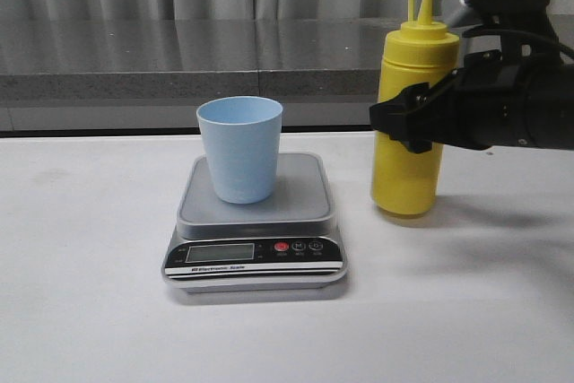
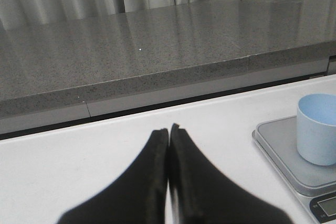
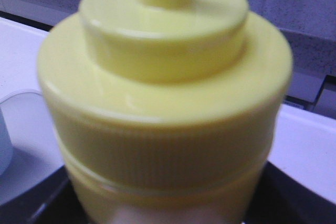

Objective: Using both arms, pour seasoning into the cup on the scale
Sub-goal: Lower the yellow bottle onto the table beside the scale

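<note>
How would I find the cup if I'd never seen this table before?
Look at the white table, then at the flat silver-grey digital scale near its middle. The small pale blue plastic cup stands upright on the scale's platform. It is shorter than the tall yellow squeeze bottle to its right and has no handle.

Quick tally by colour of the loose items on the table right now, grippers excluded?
Yellow: 1, the squeeze bottle
Pale blue: 1, the cup
Silver-grey: 1, the scale
Total: 3
</note>
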Motion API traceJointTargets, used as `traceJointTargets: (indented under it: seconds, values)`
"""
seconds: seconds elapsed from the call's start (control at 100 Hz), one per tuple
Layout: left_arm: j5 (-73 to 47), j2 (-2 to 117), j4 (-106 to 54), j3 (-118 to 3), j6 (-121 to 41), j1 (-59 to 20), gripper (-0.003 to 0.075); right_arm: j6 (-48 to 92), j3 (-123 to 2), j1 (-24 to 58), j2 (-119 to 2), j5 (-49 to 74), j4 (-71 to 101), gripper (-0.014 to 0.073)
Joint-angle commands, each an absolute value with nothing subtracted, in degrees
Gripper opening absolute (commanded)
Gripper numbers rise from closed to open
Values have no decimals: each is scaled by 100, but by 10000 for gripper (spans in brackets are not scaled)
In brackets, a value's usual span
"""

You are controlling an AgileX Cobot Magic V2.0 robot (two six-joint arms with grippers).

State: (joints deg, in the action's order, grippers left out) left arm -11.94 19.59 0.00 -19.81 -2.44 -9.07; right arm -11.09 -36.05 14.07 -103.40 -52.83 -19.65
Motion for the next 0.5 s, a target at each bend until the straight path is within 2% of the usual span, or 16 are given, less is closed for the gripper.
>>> traceJointTargets:
  seconds: [0.0, 0.24, 0.34, 0.49]
  values:
    - [-685, 1998, 0, -2130, -222, -898, -18, -1034, -3723, 1378, -10227, -5881, -1888, 120]
    - [-685, 1998, 0, -2130, -222, -898, -18, -1034, -3715, 1378, -10437, -5855, -2031, 140]
    - [-685, 1998, 0, -2130, -222, -898, -18, -1034, -3701, 1378, -10445, -5861, -2080, 211]
    - [-685, 1998, 0, -2130, -222, -898, -18, -1034, -3701, 1378, -10445, -5871, -2084, 370]
